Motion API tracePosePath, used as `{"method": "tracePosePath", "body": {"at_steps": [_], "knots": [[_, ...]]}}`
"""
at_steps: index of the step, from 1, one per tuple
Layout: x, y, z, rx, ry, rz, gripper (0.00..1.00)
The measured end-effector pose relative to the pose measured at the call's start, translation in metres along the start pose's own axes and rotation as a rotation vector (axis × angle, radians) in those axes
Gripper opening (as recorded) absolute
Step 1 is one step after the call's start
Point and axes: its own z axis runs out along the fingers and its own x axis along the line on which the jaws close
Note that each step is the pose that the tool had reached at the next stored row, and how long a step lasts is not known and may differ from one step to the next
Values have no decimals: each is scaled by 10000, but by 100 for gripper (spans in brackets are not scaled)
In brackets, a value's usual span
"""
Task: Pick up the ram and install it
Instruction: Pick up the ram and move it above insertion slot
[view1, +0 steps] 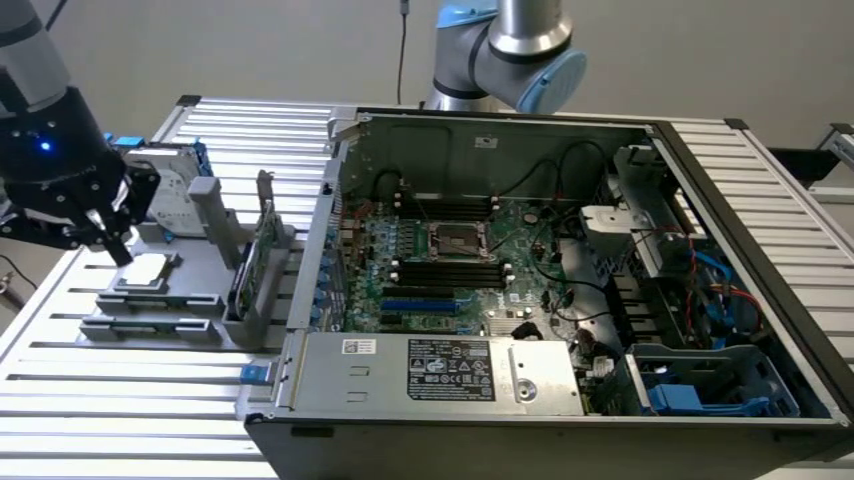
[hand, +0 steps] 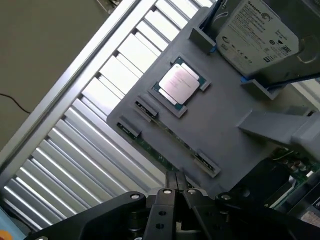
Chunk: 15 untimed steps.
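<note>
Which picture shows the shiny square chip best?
The wrist view: the shiny square chip lies close and plain, silver top and green rim clear, on the gray holder. The exterior view shows it small and slanted at that view's left.

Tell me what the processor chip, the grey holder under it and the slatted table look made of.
Processor chip: silvery metal lid with a satin sheen, on a green board rim. Grey holder: even matte grey, no glare, probably plastic. Slatted table: pale ribbed slats catching bright light, likely bare aluminium.

Processor (hand: 179, 83) on grey holder (hand: 227, 145) (hard drive (hand: 255, 32) beside).
</note>
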Motion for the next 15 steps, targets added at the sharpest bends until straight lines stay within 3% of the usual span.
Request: {"method": "tracePosePath", "body": {"at_steps": [15], "knots": [[-3, 1, 113, 64, -28, -2728, 11]]}}
